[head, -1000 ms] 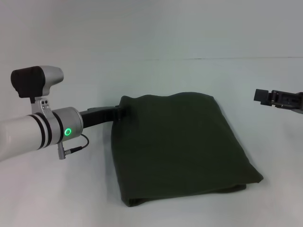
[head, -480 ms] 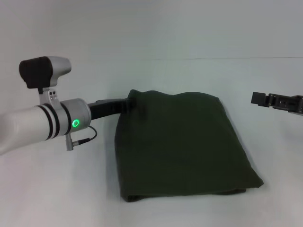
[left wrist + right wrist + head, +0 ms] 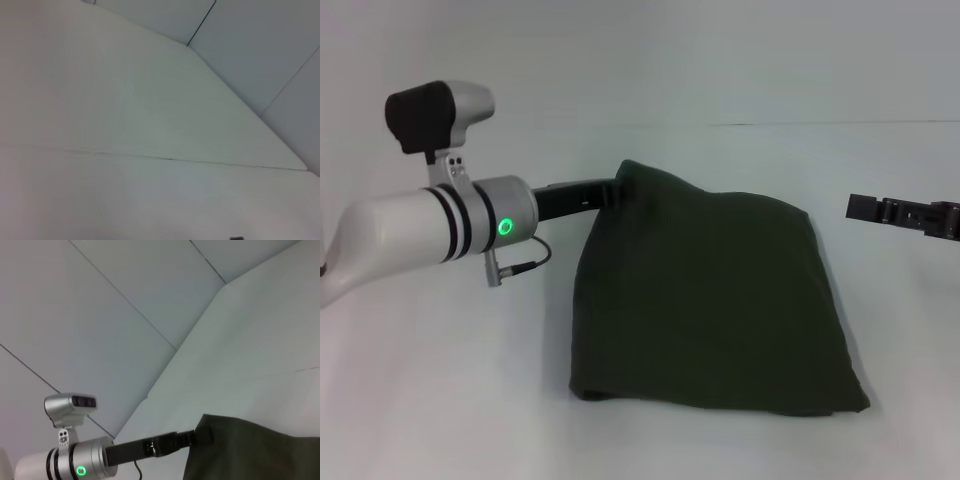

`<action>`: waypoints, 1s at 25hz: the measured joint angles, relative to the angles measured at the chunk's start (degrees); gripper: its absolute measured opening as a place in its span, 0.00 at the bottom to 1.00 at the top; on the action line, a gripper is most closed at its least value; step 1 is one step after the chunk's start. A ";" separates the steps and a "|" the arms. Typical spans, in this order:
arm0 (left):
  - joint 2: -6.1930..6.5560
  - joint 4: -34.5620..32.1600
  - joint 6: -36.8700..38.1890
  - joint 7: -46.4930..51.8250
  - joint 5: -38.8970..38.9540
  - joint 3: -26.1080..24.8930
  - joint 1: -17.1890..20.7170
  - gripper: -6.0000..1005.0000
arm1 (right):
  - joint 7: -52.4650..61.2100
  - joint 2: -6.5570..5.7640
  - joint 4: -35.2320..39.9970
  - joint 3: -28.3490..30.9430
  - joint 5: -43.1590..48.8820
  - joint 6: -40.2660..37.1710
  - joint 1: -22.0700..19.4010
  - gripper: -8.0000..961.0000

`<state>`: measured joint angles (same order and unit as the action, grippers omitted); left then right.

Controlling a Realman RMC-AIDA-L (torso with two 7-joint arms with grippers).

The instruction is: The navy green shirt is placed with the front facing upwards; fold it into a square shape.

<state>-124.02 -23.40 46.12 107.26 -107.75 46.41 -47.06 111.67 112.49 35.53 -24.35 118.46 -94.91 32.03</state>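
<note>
The navy green shirt (image 3: pixel 710 300) lies folded on the white table, plain green side up, with no lettering showing. My left gripper (image 3: pixel 619 186) is shut on its far left corner and holds that corner raised above the table, so the cloth drapes down from it. The right wrist view shows the same grip, with the left gripper (image 3: pixel 193 437) on the shirt (image 3: pixel 250 455). My right gripper (image 3: pixel 862 208) hangs above the table to the right of the shirt, apart from it. The left wrist view shows only table and wall.
The white table (image 3: pixel 440 400) stretches all around the shirt, and its surface (image 3: pixel 125 125) also fills the left wrist view. A seam line runs across the table behind the shirt. A pale wall stands at the back.
My left gripper has moved up and to the right with the shirt's far left corner, pulling that corner higher and inward. The right gripper has barely moved.
</note>
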 joint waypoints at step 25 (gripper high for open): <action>0.14 0.00 -4.15 2.66 0.01 -0.51 -4.63 0.03 | -0.13 -0.01 0.06 0.53 -1.17 0.08 0.47 0.95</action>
<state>-123.87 -23.40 41.97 109.92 -107.74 45.90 -51.69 111.54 112.48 35.60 -23.82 117.28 -94.83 32.50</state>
